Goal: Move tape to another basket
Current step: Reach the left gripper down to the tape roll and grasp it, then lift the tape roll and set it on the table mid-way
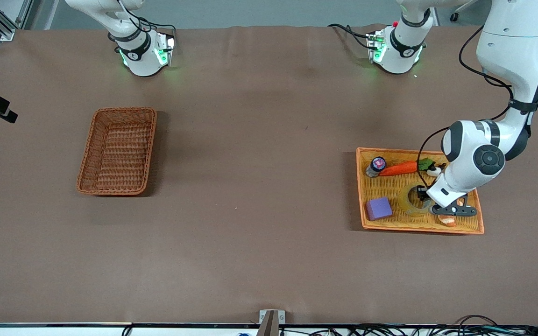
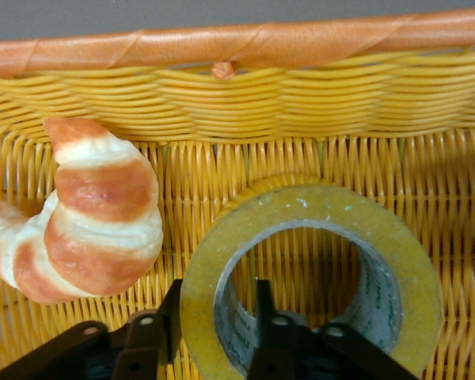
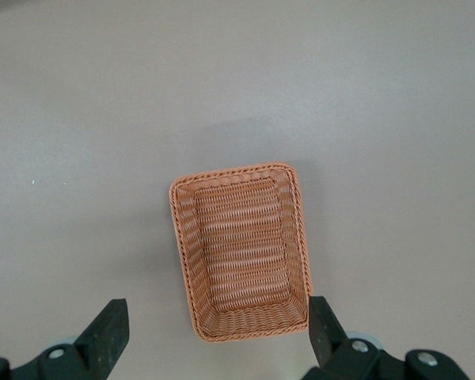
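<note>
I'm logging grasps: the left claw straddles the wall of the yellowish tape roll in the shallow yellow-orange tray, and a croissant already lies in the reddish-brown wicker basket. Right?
Not quite. The reddish-brown wicker basket holds nothing, as the right wrist view shows; the croissant lies in the yellow-orange tray beside the yellowish tape roll. The left claw does straddle the roll's wall.

The left arm's gripper [image 1: 422, 196] is reaching into the shallow yellow-orange woven tray [image 1: 476, 227] at the translucent yellowish tape ring [image 1: 409, 199], the reddish-brown wicker basket [image 1: 118, 150] lying toward nine o'clock.
</note>
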You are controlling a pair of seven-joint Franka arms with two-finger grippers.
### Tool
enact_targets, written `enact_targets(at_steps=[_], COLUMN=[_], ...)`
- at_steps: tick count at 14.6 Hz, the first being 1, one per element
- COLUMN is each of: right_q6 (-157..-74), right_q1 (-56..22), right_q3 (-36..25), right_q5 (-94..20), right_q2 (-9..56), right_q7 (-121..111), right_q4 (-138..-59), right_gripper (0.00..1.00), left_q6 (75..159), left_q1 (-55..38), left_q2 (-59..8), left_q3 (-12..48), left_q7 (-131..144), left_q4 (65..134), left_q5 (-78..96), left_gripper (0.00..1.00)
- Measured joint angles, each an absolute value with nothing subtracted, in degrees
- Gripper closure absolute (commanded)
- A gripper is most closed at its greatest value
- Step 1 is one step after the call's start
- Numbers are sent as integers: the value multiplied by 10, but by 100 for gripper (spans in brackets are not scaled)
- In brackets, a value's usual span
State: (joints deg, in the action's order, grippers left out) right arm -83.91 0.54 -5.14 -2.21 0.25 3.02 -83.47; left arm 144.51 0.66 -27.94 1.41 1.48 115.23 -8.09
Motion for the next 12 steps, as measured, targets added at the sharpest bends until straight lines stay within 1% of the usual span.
enact_targets(at_steps=[2,3,5,8,10,12], right_q6=[-839,-839,-839,-839,-839,-839], right_q1=[5,5,5,5,5,5], right_q3=[-51,-51,-51,-51,-51,-52], right_q5=[-22,-22,-22,-22,-22,-22], right_q2=[3,3,3,3,3,3], right_q7=[30,30,30,30,30,30], right_q4=[-835,-835,-835,-835,-835,-835], right_gripper=[0,0,0,0,0,0], left_q6=[1429,1403,1322,1186,1138,1132], left_q1=[7,6,6,3,-10,-51], left_q2=[-268,-255,-219,-175,-175,-197], left_q3=[15,18,39,106,154,174], left_q7=[15,18,39,114,187,271], left_q4=[1147,1141,1115,1051,1008,977], left_q5=[-81,-81,-81,-81,-81,-81], left_gripper=[92,92,92,92,92,91])
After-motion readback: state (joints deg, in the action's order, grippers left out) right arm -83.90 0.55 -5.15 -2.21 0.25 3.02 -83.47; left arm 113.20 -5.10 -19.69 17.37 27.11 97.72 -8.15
